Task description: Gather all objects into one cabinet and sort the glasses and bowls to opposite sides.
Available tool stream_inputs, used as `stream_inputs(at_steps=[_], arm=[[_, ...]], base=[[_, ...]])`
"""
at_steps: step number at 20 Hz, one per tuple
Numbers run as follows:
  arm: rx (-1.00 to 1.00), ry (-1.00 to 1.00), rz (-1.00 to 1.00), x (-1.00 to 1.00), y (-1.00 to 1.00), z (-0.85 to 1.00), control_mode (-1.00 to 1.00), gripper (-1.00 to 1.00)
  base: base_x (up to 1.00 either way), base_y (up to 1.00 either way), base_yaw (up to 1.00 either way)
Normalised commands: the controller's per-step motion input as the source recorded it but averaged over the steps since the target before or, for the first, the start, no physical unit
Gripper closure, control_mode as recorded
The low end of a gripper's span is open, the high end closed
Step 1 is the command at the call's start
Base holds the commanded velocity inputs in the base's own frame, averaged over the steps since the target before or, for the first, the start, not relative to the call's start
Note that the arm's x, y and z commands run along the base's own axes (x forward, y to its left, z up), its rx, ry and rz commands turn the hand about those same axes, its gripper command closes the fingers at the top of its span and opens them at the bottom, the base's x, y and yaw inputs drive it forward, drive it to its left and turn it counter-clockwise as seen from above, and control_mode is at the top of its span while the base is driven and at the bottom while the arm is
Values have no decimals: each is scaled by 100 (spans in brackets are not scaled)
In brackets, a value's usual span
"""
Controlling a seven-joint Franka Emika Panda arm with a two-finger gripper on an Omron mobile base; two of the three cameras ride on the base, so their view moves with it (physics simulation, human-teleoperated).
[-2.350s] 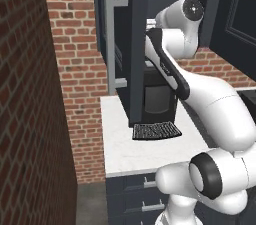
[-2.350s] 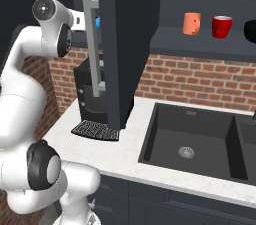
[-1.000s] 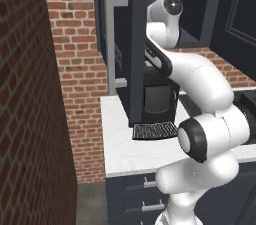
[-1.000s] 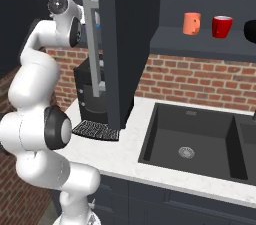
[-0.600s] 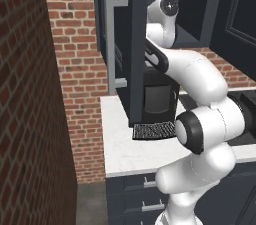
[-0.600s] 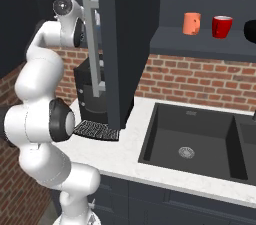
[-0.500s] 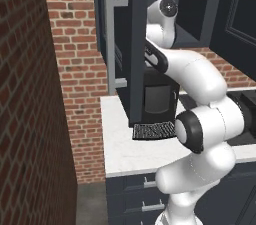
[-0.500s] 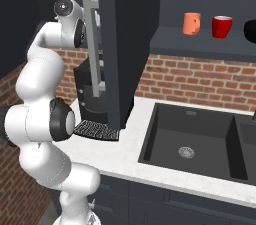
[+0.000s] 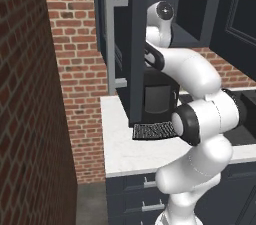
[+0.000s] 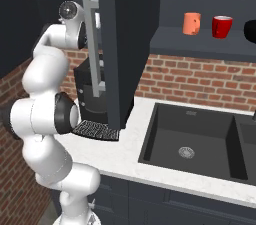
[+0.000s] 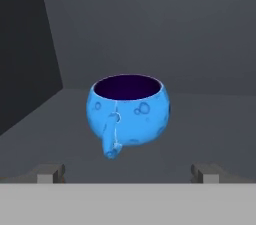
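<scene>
the gripper stood open inside the dark cabinet, its two fingertips wide apart and holding nothing. straight ahead of it, between the lines of the two tips and apart from both, the squat blue vessel sat upright on the cabinet shelf, its dark inside showing and its small handle turned toward the gripper.

well off to the arm's right, on a separate open shelf, the orange mug stood just beside the red cup, with the edge of the black bowl beyond them. the tall cabinet door with its grey bar handle hung open beside the arm, and the coffee machine sat on the counter below.
</scene>
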Motion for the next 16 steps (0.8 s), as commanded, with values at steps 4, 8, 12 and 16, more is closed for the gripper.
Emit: stream_inputs(at_steps=[4,8,12,16], arm=[[0,0,0,30,3,0,-100,-100],[0,0,0,24,1,0,-100,-100],[0,0,0,13,0,0,-100,-100],[0,0,0,7,0,0,-100,-100]], base=[[0,0,0],[0,0,0],[0,0,0],[0,0,0]])
